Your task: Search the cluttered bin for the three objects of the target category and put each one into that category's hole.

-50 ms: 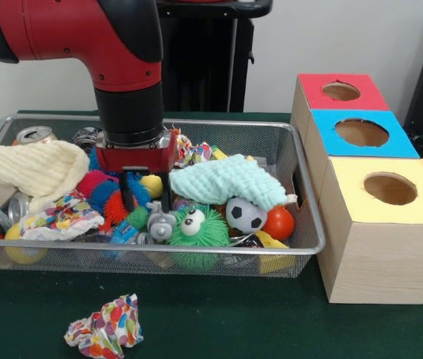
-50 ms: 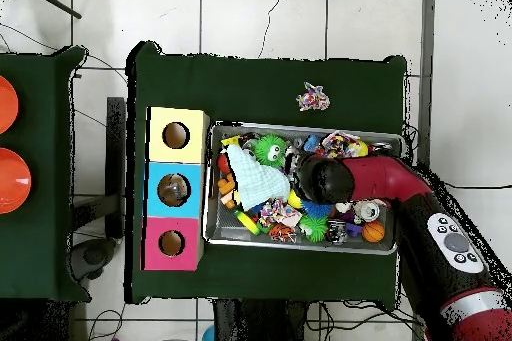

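Green felt covers the table (image 1: 219,321); white wall behind, white tiled floor around it in the overhead view.

Item 1, wire mesh bin (image 1: 309,217): rectangular, silver, rolled rim, heaped with clutter. Contents: pale mint knitted cloth (image 1: 226,182), nubbly, draped over the middle; cream knitted cloth (image 1: 25,168) at one end; green spiky rubber ball with googly eyes (image 1: 196,228) against the near wall; small football-patterned ball (image 1: 245,215) just beside it; smooth orange ball (image 1: 279,222) touching the football; yellow ball (image 1: 23,254) in a near corner; fuzzy red-and-blue caterpillar-like toy (image 1: 99,191); crushed drink cans (image 1: 34,135) at the far rim; crumpled patterned paper (image 1: 66,217) under the cream cloth.

Item 2, gripper (image 1: 146,200): black fingers pointing down into the bin's middle, spread a little apart, tips among the toys next to the mint cloth. Whether they hold anything cannot be told.

Item 3, wooden box (image 1: 376,254): three joined light-wood blocks beside the bin's end, each with a round hole on top; lids coloured yellow (image 1: 421,202), blue (image 1: 331,138) and red (image 1: 316,93).

Item 4, crumpled multicoloured paper wad (image 1: 105,327): on the felt, outside the bin, well apart from the box.
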